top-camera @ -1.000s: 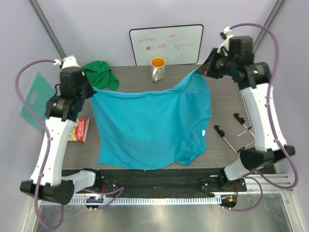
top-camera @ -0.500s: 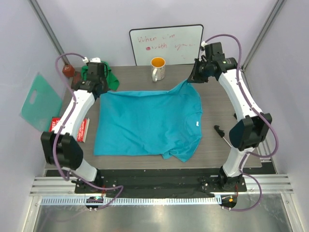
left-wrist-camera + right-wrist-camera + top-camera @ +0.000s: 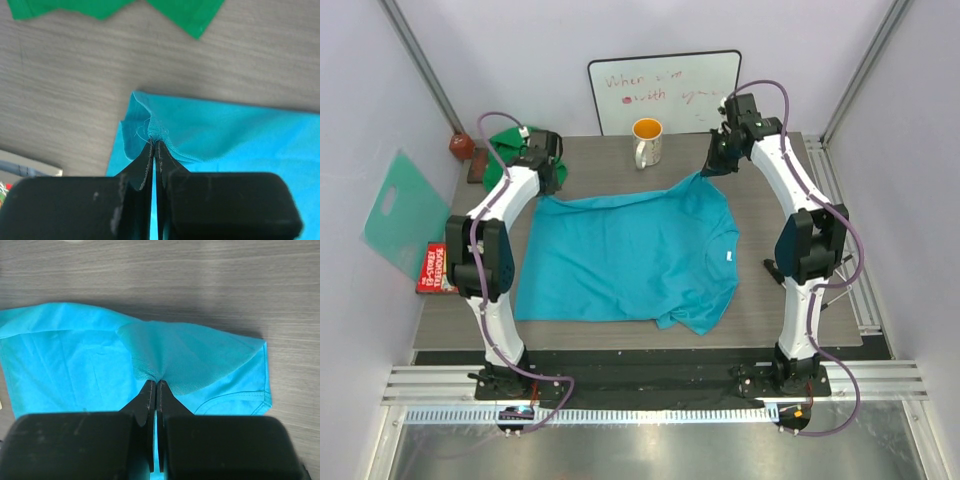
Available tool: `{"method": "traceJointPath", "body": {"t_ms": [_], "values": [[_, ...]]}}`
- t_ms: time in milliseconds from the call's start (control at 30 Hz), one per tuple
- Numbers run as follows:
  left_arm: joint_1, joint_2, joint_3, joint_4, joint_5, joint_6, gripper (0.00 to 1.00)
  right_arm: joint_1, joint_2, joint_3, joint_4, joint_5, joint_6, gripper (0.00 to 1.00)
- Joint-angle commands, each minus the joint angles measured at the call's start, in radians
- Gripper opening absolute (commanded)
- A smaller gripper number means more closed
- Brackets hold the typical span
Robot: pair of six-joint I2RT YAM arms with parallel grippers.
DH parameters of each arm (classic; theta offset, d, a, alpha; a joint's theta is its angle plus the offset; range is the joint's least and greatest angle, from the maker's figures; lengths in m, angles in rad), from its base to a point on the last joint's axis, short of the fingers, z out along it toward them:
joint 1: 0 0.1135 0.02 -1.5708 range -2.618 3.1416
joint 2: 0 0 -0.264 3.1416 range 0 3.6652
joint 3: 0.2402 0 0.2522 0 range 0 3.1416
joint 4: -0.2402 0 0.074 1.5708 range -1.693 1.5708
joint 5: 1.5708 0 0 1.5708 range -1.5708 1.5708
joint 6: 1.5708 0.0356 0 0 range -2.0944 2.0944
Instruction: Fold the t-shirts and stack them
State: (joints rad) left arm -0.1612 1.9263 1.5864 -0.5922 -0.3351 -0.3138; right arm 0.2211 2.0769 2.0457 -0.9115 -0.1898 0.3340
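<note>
The turquoise-blue t-shirt point(image 3: 625, 255) lies spread over the middle of the table, its two far corners pinched and slightly lifted. My left gripper point(image 3: 546, 192) is shut on the far left corner; in the left wrist view the left gripper point(image 3: 155, 143) bunches the blue cloth point(image 3: 210, 130) at its tips. My right gripper point(image 3: 704, 172) is shut on the far right corner; in the right wrist view the right gripper point(image 3: 154, 382) pulls the blue cloth point(image 3: 75, 355) into a tent. The green t-shirt point(image 3: 512, 142) lies crumpled at the back left, its edge point(image 3: 185, 15) beyond the left jaws.
A white mug point(image 3: 647, 142) with orange inside stands at the back centre before a whiteboard point(image 3: 663, 90). A mint plastic sheet point(image 3: 394, 205) and a red book point(image 3: 436, 268) lie left of the table. A dark wire rack point(image 3: 820, 285) sits behind the right arm.
Both arms have moved down, lowering the hanging blue t-shirt onto the table. The shirt has gone from hanging in the air to lying flat on the table.
</note>
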Motion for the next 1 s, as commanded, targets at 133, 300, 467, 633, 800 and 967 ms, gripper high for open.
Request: {"method": "traceJointPath", "body": {"t_ms": [133,300,467,633,800,967], "values": [[0.061,0.086,0.136,0.054,-0.073,0.028,0.0,-0.012,-0.015,0.065,0.023,-0.007,-0.01,0.01],[0.081,0.129,0.184,0.063,-0.062,0.024,0.0,-0.017,-0.034,0.033,0.045,0.047,-0.021,0.01],[0.084,0.191,0.244,0.023,-0.002,0.001,0.0,-0.023,0.014,0.024,0.036,0.006,-0.004,0.01],[0.084,0.155,0.199,0.034,0.03,-0.018,0.0,-0.023,-0.037,-0.056,0.063,-0.025,0.002,0.01],[0.084,0.114,0.155,0.009,0.073,-0.033,0.0,-0.023,-0.084,-0.133,0.074,-0.056,0.0,0.01],[0.077,0.053,0.069,-0.011,0.087,-0.045,0.0,-0.017,-0.126,-0.183,0.076,-0.086,0.003,0.01]]}}
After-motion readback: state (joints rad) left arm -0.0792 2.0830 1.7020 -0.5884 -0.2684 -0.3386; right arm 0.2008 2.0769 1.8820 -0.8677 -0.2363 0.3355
